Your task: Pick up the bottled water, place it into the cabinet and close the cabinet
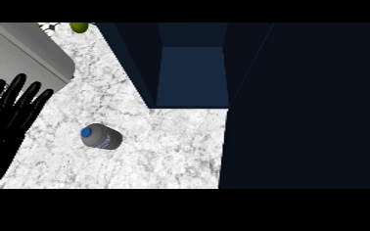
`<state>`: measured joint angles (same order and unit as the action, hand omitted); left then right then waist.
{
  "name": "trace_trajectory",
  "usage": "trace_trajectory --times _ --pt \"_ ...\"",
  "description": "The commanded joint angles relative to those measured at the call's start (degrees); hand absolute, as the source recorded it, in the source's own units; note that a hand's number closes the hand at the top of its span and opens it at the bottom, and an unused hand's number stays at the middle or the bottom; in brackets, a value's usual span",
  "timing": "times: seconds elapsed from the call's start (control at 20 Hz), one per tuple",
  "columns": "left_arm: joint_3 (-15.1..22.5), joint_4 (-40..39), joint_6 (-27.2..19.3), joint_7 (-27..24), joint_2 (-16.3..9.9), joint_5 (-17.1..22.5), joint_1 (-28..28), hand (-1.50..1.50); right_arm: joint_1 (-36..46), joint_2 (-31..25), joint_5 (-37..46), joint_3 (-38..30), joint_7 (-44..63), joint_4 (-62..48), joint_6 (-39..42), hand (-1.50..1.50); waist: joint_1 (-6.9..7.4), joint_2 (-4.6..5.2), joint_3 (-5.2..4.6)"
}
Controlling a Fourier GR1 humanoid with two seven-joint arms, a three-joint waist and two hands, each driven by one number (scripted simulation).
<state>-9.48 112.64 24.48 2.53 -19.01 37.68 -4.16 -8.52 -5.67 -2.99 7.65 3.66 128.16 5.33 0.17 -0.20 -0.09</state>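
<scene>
The left robot hand (18,108) rests open, fingers straight and pointing up, left of the water bottle (100,136). The bottle stands on the marble desk (166,147), near the open dark blue cabinet (192,76).

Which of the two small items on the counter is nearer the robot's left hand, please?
The bottled water, blue-capped, stands near the left hand; the green item lies at the counter's far edge.
</scene>
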Motion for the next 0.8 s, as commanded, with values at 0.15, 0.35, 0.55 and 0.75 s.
trace_trajectory --times 0.15,0.35,0.55,0.75 --pt "-10.5 -2.1 8.0 8.2 -10.7 23.8 -3.3 -1.50 -5.2 0.3 1.3 5.8 4.8 9.0 0.4 -1.50 -0.06 0.03 0.08" --pt "-12.2 -1.1 9.6 10.8 -11.0 24.4 -6.7 -1.50 -3.5 1.6 3.9 9.7 14.3 15.5 -2.5 -1.50 0.06 0.06 0.07" --pt "-14.2 -2.6 9.7 13.8 -12.4 27.5 -5.9 -1.50 -2.2 1.9 6.9 12.5 17.8 18.0 -3.2 -1.50 -0.12 0.10 0.07" --pt "-16.4 -3.9 13.1 15.2 -12.1 26.0 -7.2 -1.50 2.0 3.5 6.4 12.3 21.7 18.3 -5.3 -1.50 0.02 0.13 0.07"
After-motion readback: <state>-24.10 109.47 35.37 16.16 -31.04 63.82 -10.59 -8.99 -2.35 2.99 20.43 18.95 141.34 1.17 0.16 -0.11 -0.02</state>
